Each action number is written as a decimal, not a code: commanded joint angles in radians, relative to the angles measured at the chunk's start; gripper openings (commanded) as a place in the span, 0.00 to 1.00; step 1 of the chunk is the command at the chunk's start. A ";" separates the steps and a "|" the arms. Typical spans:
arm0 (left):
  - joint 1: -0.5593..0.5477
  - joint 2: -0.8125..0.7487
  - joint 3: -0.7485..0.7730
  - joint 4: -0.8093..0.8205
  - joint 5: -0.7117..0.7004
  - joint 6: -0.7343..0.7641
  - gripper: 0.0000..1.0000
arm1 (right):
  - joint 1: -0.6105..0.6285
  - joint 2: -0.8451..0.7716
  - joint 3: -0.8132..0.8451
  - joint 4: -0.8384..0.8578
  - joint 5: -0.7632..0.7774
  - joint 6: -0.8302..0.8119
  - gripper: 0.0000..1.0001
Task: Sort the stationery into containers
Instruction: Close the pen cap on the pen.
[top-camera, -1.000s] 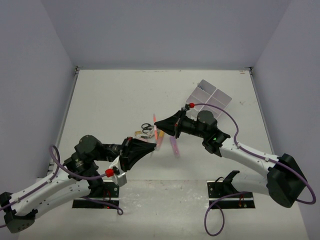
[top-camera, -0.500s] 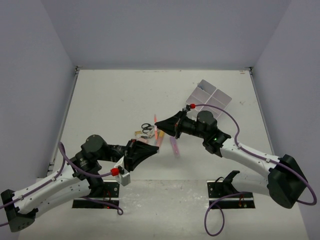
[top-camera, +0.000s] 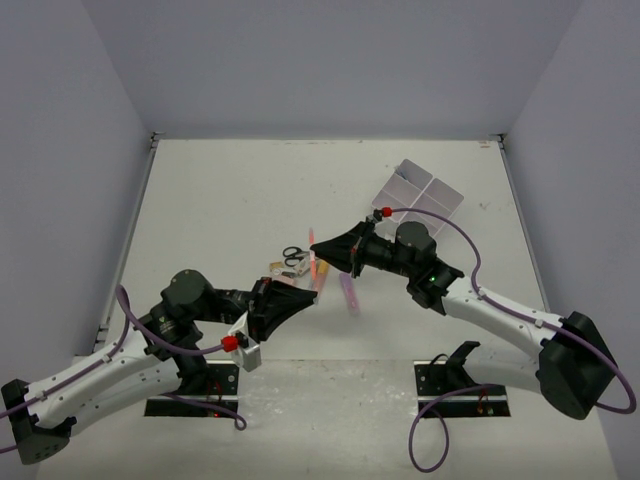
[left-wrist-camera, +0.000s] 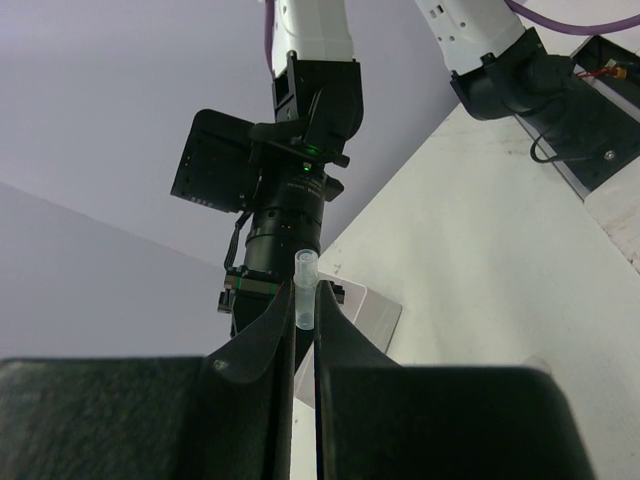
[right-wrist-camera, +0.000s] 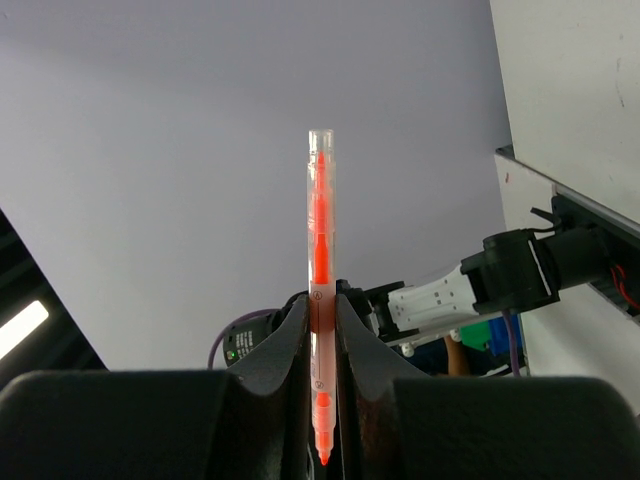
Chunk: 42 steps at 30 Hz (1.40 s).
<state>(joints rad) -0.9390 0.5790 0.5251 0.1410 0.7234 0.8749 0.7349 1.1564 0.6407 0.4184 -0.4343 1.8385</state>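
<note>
Change is small: left gripper has drawn nearer, clamped on perhaps a clear pen; right gripper keeps the orange marker clamped, well left of the white box, not yet sorted.

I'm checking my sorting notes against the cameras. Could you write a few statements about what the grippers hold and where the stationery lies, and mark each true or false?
1. The right gripper is shut on an orange marker with a clear barrel. True.
2. The left gripper is open and empty. False: it is shut on a small clear tube-like item.
3. The black-handled scissors lie inside the white four-compartment plastic box. False: they lie on the white table, apart from the box.
4. A purple marker lies on the table. True.
</note>
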 joint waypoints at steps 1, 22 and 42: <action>-0.003 -0.007 -0.004 0.028 -0.019 0.023 0.00 | 0.006 -0.013 0.042 0.031 0.016 -0.010 0.00; -0.004 -0.011 -0.013 0.098 -0.030 0.015 0.00 | 0.006 -0.021 0.045 0.057 -0.014 -0.006 0.00; -0.003 0.008 -0.019 0.103 -0.030 0.015 0.00 | 0.006 -0.032 0.047 0.066 -0.020 -0.012 0.00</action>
<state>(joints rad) -0.9390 0.5888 0.5098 0.2053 0.7039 0.8745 0.7349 1.1503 0.6411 0.4419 -0.4400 1.8389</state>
